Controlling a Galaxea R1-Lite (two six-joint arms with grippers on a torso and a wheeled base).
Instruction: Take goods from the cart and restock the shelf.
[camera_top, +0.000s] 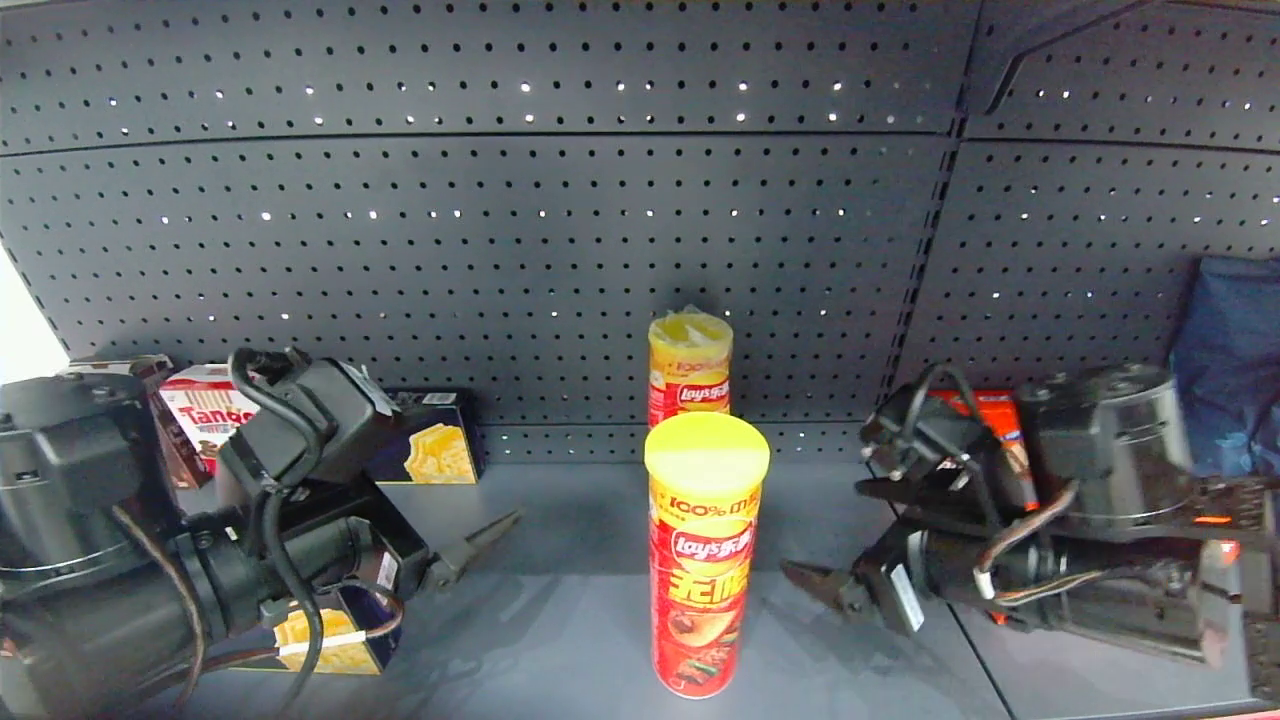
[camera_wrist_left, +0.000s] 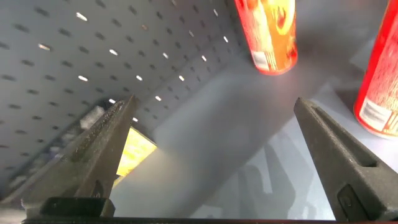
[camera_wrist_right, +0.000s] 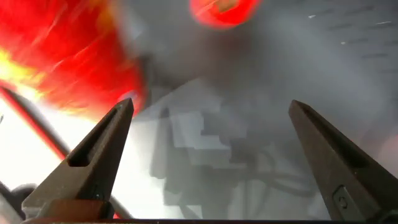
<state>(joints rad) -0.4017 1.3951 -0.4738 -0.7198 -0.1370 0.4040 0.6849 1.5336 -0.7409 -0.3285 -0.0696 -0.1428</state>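
Two tall red chip cans with yellow lids stand on the grey shelf board (camera_top: 560, 640). The front can (camera_top: 705, 570) is mid-shelf and the rear can (camera_top: 690, 370) stands against the pegboard behind it. My left gripper (camera_top: 490, 540) hovers low to the left of the front can, open and holding nothing. In the left wrist view its fingers (camera_wrist_left: 106, 155) are spread wide, with both cans (camera_wrist_left: 267, 34) (camera_wrist_left: 379, 81) beyond them. My right gripper (camera_top: 800, 578) sits just right of the front can, open and apart from it. The right wrist view shows the open gripper (camera_wrist_right: 211, 104) beside a blurred red can (camera_wrist_right: 62, 56).
A wafer box (camera_top: 200, 415) and a dark cracker box (camera_top: 435, 440) stand at the back left. Another cracker box (camera_top: 330, 630) lies under my left arm. A red box (camera_top: 985, 420) is behind my right arm, and a blue bag (camera_top: 1230, 350) is at the far right. A pegboard wall (camera_top: 560, 230) closes the back.
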